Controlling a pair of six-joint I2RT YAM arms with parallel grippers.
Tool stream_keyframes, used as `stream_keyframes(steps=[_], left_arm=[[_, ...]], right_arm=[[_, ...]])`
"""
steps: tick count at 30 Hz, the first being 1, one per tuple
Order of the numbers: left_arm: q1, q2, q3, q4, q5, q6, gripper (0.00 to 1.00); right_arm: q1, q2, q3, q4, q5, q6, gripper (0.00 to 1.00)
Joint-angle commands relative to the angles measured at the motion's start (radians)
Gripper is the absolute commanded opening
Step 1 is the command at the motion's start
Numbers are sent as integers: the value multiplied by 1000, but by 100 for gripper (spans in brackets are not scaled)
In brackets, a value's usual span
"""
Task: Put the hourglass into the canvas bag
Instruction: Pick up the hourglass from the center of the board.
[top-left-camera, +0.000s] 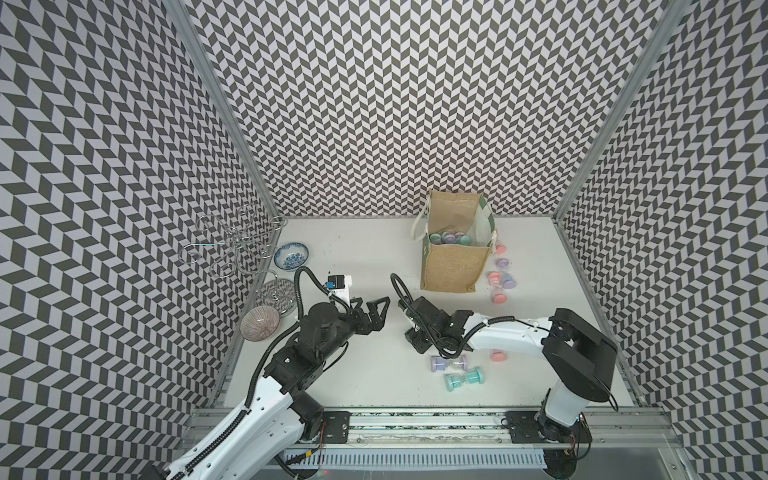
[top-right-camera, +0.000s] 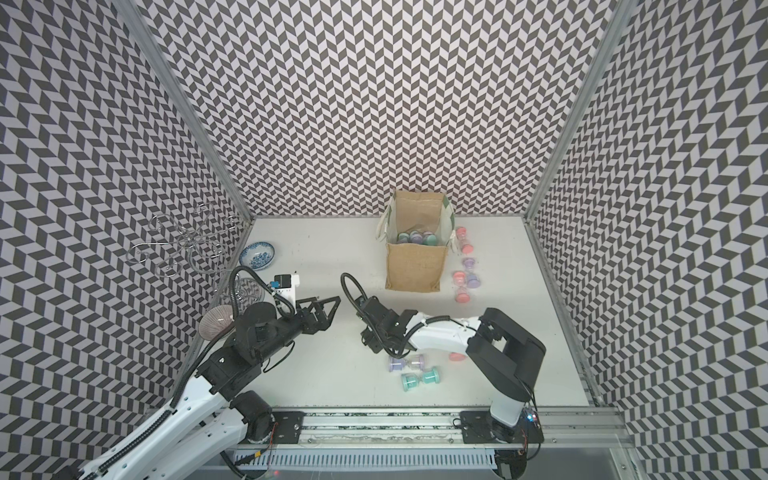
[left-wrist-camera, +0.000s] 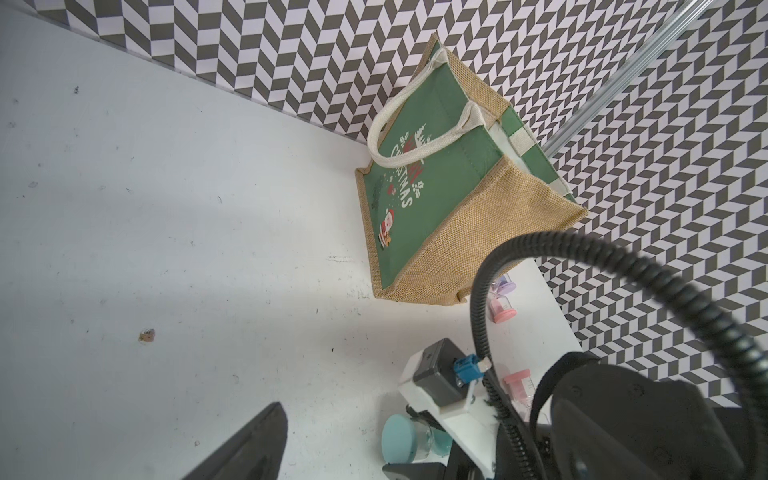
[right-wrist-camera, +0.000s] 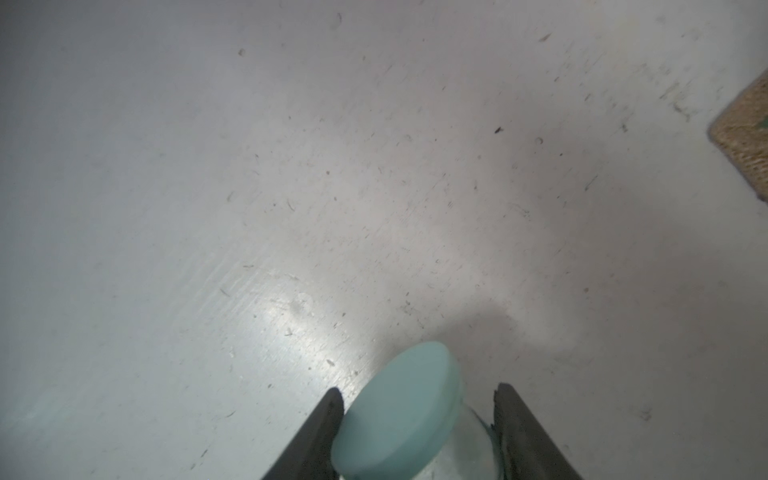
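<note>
My right gripper (right-wrist-camera: 417, 395) is shut on a teal hourglass (right-wrist-camera: 399, 411), whose round cap sticks out between the fingers. The left wrist view shows this hourglass (left-wrist-camera: 401, 442) low over the table. In both top views the wrist hides it under the right gripper (top-left-camera: 417, 341) (top-right-camera: 374, 343). The canvas bag (top-left-camera: 455, 266) (top-right-camera: 415, 266) (left-wrist-camera: 469, 224) stands upright and open near the back wall, with several hourglasses (top-left-camera: 451, 238) inside. My left gripper (top-left-camera: 374, 309) (left-wrist-camera: 332, 461) is open and empty, left of the right one.
A purple hourglass (top-left-camera: 451, 364), a teal one (top-left-camera: 463, 380) and a pink one (top-left-camera: 497, 354) lie by the right arm. Several more (top-left-camera: 500, 282) lie right of the bag. At the left are a blue-patterned bowl (top-left-camera: 291, 254), a wire rack (top-left-camera: 237, 245) and a ribbed bowl (top-left-camera: 259, 328).
</note>
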Motion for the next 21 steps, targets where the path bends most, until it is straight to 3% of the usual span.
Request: stream_keyframes(steps=[1, 13, 21], left_arm=[[7, -12, 51, -8, -19, 53, 99], [6, -11, 107, 26, -27, 168, 99], [2, 5, 98, 132, 92, 250, 99]], right_arm=[[-18, -75, 38, 51, -22, 25, 22], [-75, -241, 113, 5, -16, 86, 19], [-132, -368, 191, 49, 8, 106, 18]])
